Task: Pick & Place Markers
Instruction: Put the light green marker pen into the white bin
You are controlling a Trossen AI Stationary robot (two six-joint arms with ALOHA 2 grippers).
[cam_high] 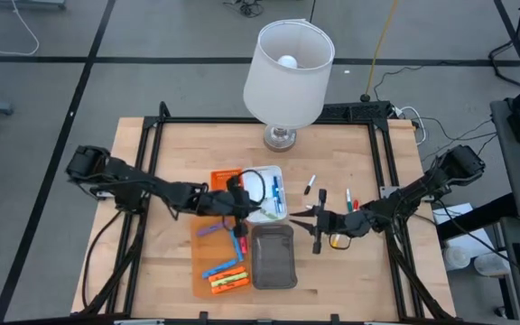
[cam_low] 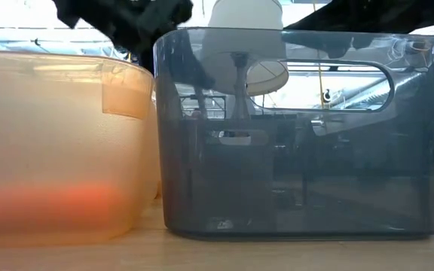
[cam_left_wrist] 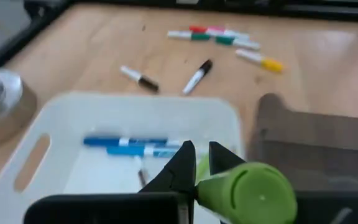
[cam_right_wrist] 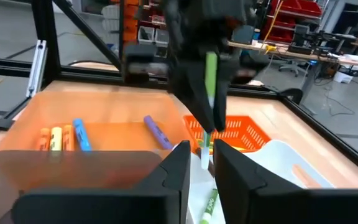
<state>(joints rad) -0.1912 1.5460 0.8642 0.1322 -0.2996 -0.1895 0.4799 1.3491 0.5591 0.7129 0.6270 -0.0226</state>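
The left arm reaches in from the table's point(cam_high: 152, 271) left edge, stretched low across to the trays. The left gripper point(cam_high: 237, 206) hangs over the seam where the orange tray point(cam_high: 204, 257) meets the white tray point(cam_high: 262, 217), and it is clenched on a green marker point(cam_left_wrist: 247, 190). Only the wrist views show this. The left wrist view has the marker's fat end close up between the fingers point(cam_left_wrist: 185, 163). The right wrist view shows it hanging upright from the far gripper.

From above, the orange tray holds orange, blue and purple markers point(cam_high: 228, 275). Two blue markers point(cam_high: 278, 194) lie in the white tray. The grey tray point(cam_high: 273, 255) sits just right of the orange one. The low view shows only the walls of the orange and grey trays side by side, with an orange blur behind the first.

The lamp point(cam_high: 287, 72) stands at the table's back edge, behind the white tray.

Right of the trays, loose markers point(cam_high: 310, 185) lie scattered on bare wood, with open room between them and the table frame.

The right arm comes in from the right edge, stretched out nearly level, well above the table. The right gripper point(cam_high: 316, 221) is just right of the grey tray, above the loose markers. Whether its jaws grip anything or are loose cannot be told.
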